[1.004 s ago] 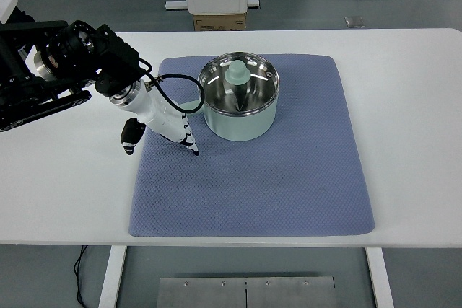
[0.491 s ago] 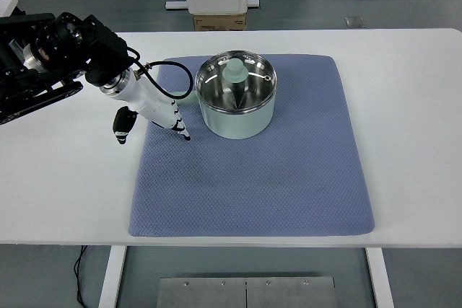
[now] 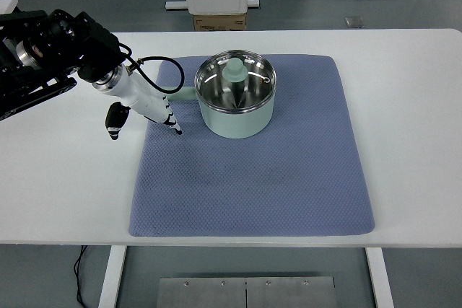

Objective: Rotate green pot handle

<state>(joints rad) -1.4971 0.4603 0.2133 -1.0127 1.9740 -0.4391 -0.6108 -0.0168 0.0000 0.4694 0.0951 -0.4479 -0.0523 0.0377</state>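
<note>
Pot: pale green round metal pot [image 3: 236, 106] with a shiny steel inside, standing upright on the blue-grey textured mat [image 3: 253, 171], toward the mat's far edge and a little left of its middle.
Pot handle: short pale green handle [image 3: 185, 94] sticking out from the pot's left side toward the mat's left edge; only a part of it shows behind the hand.
Pot lid: glass lid with a pale green knob [image 3: 234, 71], resting on the pot.
Left hand: white robot hand with black fingertips [image 3: 144, 102] at the mat's far-left corner, just beside the handle; whether it touches the handle cannot be told.
Fingers: loosely extended, pointing down and right, holding nothing.
Left arm: black arm [image 3: 54, 48] entering over the tabletop's far-left corner.
Mat: lies across the middle of the white tabletop [image 3: 411, 128].
Cable: black cable [image 3: 155, 73] looping from wrist to hand.
</note>
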